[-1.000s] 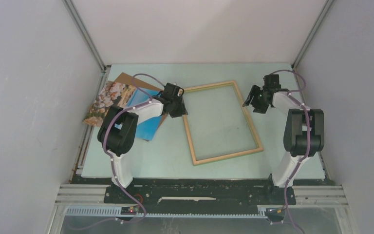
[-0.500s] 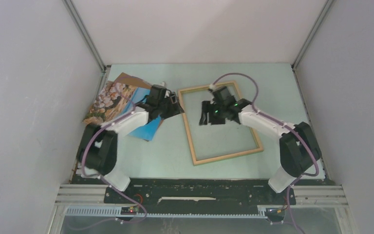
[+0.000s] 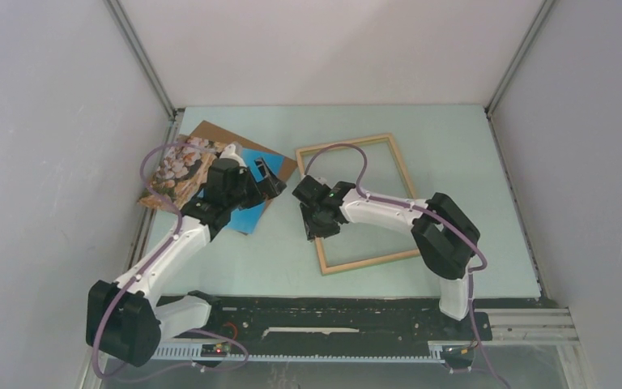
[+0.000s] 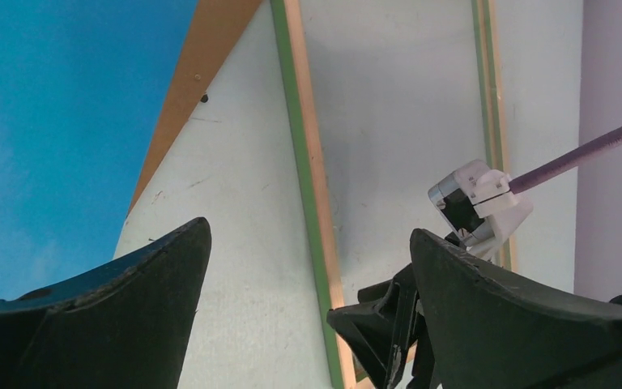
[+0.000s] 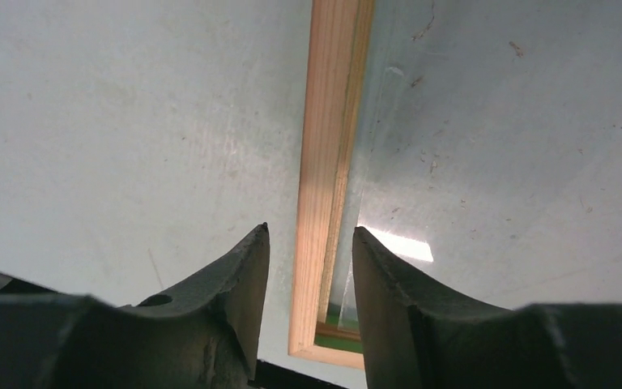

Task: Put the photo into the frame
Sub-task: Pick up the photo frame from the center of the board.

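Observation:
The photo (image 3: 180,166), blue with a rocky end, lies at the table's left on a brown backing board (image 3: 210,131); its blue part (image 4: 48,121) fills the left of the left wrist view. To its right the frame (image 3: 344,144) lies flat, pale wood side up. My left gripper (image 3: 271,178) hovers by the photo's right edge, open wide with nothing between its fingers (image 4: 309,231). My right gripper (image 3: 320,223) straddles the frame's left rail (image 5: 324,146), one finger on each side (image 5: 309,229). It is open, with gaps showing on both sides.
Pale green table (image 3: 453,162) enclosed by grey walls left, right and behind. A metal rail (image 3: 142,235) runs along the left edge beside the photo. The right gripper (image 4: 389,332) and its purple cable (image 4: 583,154) show in the left wrist view.
My right arm swung from right of the frame across to its left rail, jaws narrowing. My left gripper opened wide and drew back over the photo. The frame did not move.

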`<action>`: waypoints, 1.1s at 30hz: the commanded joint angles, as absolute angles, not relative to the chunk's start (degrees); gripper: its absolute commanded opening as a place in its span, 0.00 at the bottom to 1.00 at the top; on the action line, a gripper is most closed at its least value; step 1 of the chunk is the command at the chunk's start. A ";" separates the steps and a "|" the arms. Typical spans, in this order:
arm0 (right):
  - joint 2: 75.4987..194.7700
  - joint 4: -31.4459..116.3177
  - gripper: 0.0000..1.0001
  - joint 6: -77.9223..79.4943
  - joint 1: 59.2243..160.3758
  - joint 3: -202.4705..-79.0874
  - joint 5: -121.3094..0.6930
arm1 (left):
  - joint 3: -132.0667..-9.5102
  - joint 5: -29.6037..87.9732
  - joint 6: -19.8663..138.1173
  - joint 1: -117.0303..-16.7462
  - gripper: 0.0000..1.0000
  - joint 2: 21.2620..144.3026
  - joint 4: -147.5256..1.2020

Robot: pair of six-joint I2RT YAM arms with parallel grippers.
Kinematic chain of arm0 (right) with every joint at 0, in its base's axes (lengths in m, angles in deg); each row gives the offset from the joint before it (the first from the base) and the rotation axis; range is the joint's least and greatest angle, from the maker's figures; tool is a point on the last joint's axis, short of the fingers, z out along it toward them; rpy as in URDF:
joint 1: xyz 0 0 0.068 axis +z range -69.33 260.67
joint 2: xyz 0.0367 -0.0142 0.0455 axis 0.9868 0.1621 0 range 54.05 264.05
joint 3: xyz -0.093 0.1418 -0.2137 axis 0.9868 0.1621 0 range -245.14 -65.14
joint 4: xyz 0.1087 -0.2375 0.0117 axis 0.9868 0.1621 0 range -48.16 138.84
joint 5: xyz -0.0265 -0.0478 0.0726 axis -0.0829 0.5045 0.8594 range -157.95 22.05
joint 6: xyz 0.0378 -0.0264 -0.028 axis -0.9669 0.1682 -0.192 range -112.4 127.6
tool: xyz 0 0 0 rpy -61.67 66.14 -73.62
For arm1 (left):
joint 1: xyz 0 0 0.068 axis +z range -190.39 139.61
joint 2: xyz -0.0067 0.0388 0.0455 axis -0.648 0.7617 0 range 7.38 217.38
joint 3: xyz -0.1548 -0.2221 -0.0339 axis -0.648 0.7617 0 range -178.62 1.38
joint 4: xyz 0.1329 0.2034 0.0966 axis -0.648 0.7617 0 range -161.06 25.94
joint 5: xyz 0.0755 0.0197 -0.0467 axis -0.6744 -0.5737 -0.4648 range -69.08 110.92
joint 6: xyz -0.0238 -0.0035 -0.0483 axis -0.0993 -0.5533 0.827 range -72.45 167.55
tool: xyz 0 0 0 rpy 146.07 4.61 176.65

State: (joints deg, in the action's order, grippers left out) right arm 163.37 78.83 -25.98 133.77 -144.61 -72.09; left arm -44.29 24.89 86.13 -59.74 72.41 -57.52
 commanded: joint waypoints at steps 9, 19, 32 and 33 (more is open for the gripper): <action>169.93 85.30 0.38 -30.56 138.20 -151.44 -81.88 | -40.61 23.76 86.92 -59.29 1.00 70.48 -58.77; 165.21 86.26 0.00 -30.46 138.90 -151.82 -85.53 | -36.55 30.10 90.48 -56.96 1.00 73.76 -66.95; 146.20 71.15 0.00 -27.12 134.44 -135.46 -77.39 | -31.41 46.14 112.89 -59.49 1.00 96.42 -112.46; 145.84 71.20 0.00 -26.96 134.24 -135.23 -77.21 | -31.51 46.45 114.87 -60.23 1.00 98.76 -117.26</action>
State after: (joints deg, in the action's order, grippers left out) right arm 148.79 76.80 -28.89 135.17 -136.52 -77.71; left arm -31.50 42.66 105.94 -57.30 93.20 -95.68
